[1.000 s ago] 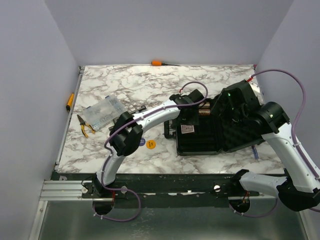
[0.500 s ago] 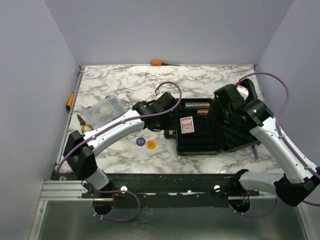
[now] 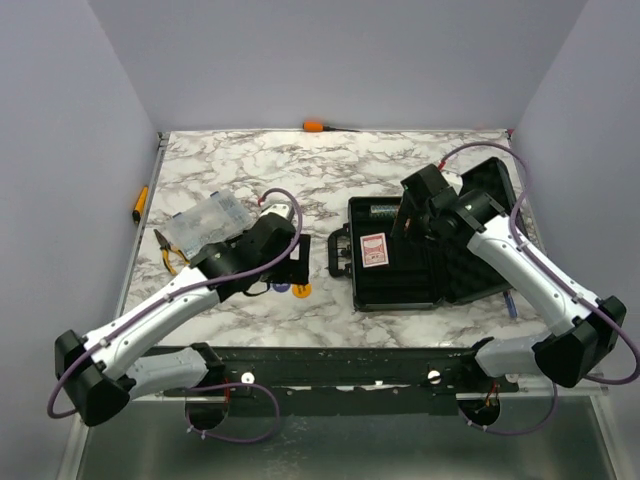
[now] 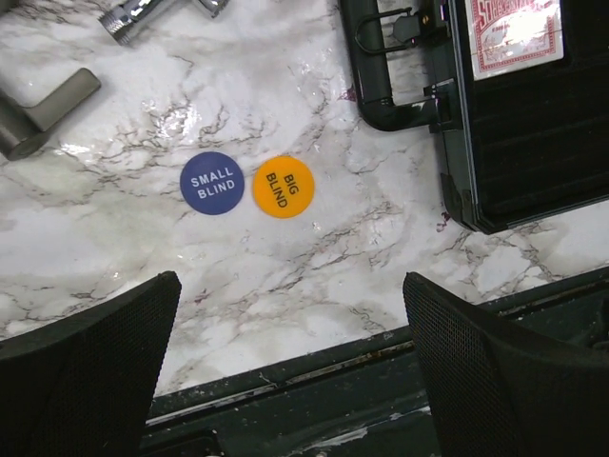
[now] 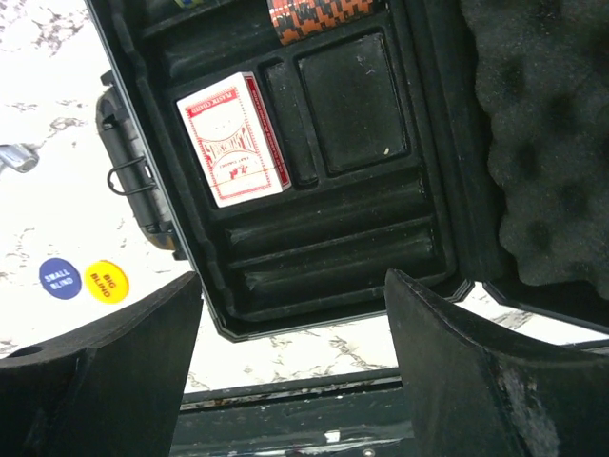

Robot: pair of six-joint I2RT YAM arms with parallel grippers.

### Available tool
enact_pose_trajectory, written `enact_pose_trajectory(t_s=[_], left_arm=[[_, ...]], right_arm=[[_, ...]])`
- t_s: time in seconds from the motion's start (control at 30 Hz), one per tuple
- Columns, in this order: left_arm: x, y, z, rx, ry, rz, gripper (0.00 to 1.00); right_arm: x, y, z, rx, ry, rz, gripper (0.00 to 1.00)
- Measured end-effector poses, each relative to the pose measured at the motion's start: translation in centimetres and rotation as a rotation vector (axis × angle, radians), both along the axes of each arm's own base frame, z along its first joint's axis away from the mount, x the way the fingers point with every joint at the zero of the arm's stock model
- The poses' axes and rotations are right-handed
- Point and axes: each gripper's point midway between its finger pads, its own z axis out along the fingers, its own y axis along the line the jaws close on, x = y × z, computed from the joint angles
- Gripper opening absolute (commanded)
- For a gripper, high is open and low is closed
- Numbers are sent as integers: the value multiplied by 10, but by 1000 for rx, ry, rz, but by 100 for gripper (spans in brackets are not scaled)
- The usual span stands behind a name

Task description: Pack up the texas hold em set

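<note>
My left gripper point(image 4: 288, 286) is spread wide and holds nothing. Just ahead of its fingertips the blue SMALL BLIND disc point(image 4: 212, 183) and the orange BIG BLIND disc point(image 4: 284, 187) lie side by side. My right gripper point(image 5: 293, 286), also spread and empty, hangs above the open black case point(image 5: 333, 243). The red-backed card deck point(image 5: 233, 139) lies in a compartment ahead, slightly to the left.

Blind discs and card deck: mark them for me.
blue disc point(image 4: 212, 183): left wrist view, face centre.
orange disc point(image 4: 284, 187): left wrist view, face centre.
card deck point(image 5: 233, 139): right wrist view, back centre.
</note>
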Motion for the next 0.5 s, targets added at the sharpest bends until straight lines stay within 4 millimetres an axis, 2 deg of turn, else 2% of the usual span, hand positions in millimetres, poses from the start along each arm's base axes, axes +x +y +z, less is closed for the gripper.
enact_pose_trajectory(t_s=[0.3, 0.4, 0.5], left_arm=[[-7, 42, 38, -75, -179, 27, 99], [-10, 55, 43, -81, -224, 50, 99], [-14, 67, 38, -70, -248, 66, 99]], right_arm=[[13, 8, -30, -54, 61, 55, 80], [17, 7, -38, -67, 74, 63, 76], [22, 4, -48, -84, 93, 62, 74]])
